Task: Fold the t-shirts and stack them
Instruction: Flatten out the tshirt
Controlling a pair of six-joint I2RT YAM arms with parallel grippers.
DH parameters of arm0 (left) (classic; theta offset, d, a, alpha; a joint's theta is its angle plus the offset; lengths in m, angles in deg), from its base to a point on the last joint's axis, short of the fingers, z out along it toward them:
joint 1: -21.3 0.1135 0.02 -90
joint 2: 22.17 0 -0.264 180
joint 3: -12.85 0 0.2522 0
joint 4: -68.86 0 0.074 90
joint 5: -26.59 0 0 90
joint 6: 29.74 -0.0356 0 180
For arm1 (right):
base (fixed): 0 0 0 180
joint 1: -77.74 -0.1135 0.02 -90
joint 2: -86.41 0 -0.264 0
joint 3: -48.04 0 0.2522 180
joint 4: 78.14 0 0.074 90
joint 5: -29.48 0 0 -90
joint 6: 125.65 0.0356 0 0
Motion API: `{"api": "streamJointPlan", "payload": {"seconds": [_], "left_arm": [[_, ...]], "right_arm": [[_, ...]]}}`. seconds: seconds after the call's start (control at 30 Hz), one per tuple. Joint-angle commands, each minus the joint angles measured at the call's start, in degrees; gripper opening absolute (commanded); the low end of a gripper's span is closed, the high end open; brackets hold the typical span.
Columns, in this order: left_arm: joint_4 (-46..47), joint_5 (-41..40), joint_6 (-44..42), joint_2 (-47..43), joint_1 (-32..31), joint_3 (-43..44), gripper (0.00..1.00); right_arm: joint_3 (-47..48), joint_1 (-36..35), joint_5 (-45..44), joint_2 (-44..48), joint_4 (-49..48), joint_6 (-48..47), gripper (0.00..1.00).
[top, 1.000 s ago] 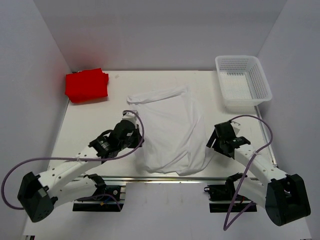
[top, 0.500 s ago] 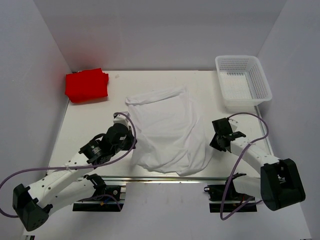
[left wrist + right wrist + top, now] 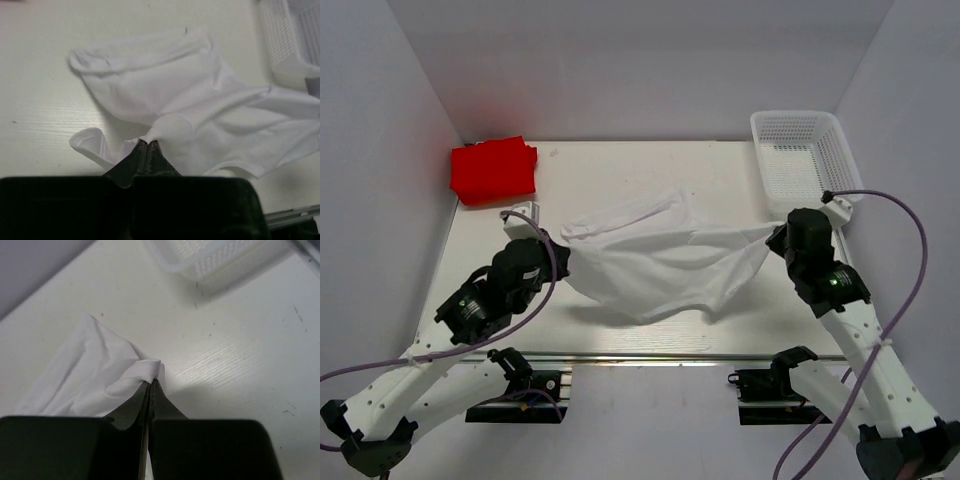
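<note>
The white t-shirt [image 3: 655,260] hangs stretched between both grippers above the middle of the table, its lower edge sagging toward the front. My left gripper [image 3: 560,240] is shut on the shirt's left edge; in the left wrist view [image 3: 148,142] a pinch of white cloth [image 3: 170,100] bunches at the closed tips. My right gripper [image 3: 772,236] is shut on the shirt's right edge, and the right wrist view [image 3: 151,382] shows a fold of fabric [image 3: 100,370] at the tips. The red t-shirt [image 3: 494,170] lies folded at the far left corner.
A white mesh basket [image 3: 805,160] stands at the far right of the table, just beyond my right gripper, and shows in the right wrist view [image 3: 220,255]. White walls close in the left, right and back sides.
The right gripper has shut on the shirt's right edge. Both arms have risen and moved away from the near edge, lifting the white t-shirt off the table and stretching it between them.
</note>
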Motion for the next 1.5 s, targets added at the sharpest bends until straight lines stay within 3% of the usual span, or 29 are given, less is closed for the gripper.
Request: {"api": "streamJointPlan", "payload": {"seconds": [0.0,0.13,0.37,0.43,0.73,0.9,1.13,1.47], "left_arm": [[-2.6,-7.2,-0.9,-2.1,-0.2,5.2,0.0],[-2.6,-11.5,-3.2,-4.6,-0.2,8.9,0.0],[6.5,-7.5,-12.0,-5.0,-0.2,14.1,0.0],[5.0,-7.5,-13.6,-3.3,-0.2,19.9,0.0],[5.5,-11.4,-16.6,-3.9,-0.2,27.6,0.0],[6.3,-4.6,-19.3,-4.4,0.8,31.1,0.0],[5.7,8.5,-21.7,-1.4,0.8,38.6,0.0],[6.6,16.6,-20.6,-2.1,1.4,39.5,0.0]], "right_arm": [[4.6,0.1,-6.7,3.0,2.2,-1.6,0.0],[10.7,0.1,-9.2,4.4,2.4,-4.3,0.0],[18.5,0.2,-10.8,7.2,0.0,-7.9,0.0],[22.4,0.1,-12.2,7.2,-1.4,-10.2,0.0],[32.0,-0.1,-23.3,8.7,-2.4,-16.7,0.0],[35.5,-0.3,-22.3,12.5,-6.7,-20.0,0.0],[43.4,-0.4,-16.7,12.5,-4.9,-23.9,0.0],[49.7,-0.3,-12.7,13.9,-1.5,-24.5,0.0]]}}
